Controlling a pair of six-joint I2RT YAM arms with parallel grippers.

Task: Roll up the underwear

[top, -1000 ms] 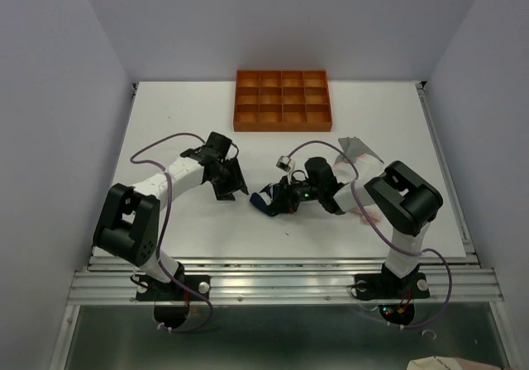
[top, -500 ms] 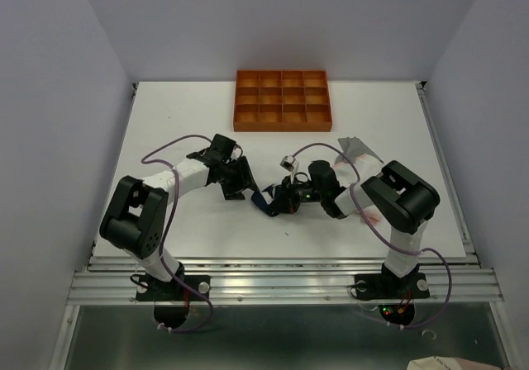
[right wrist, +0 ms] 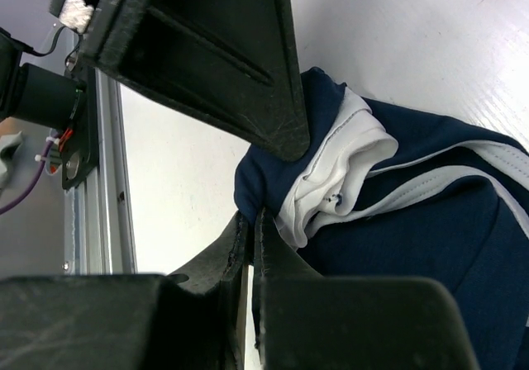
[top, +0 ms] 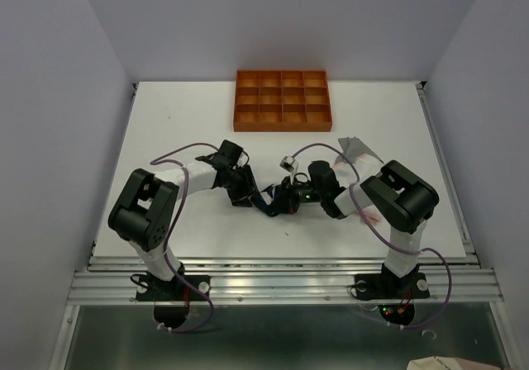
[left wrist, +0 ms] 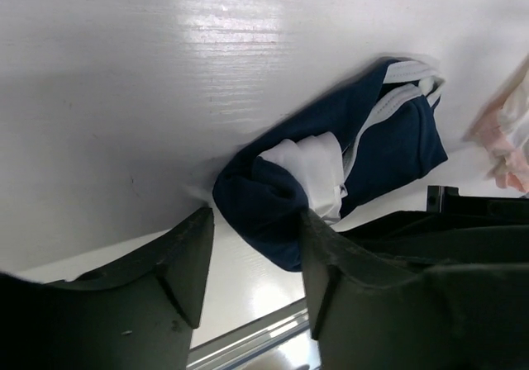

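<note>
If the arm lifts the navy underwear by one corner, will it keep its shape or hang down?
Probably floppy: the navy underwear lies in soft folds and bunches, so it would likely sag and unfold. It looks thin, so likely light.

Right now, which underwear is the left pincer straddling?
The navy underwear with white trim: its bunched end sits between the fingers of the open left pincer. The pale pink one lies apart, beyond it.

Bright, even overhead light casts only soft shadows, while the left wrist view shows a glare streak across the smooth white tabletop (left wrist: 223, 27) and the thin pale pink cloth garment (left wrist: 506, 130) blurred at its edge.
</note>
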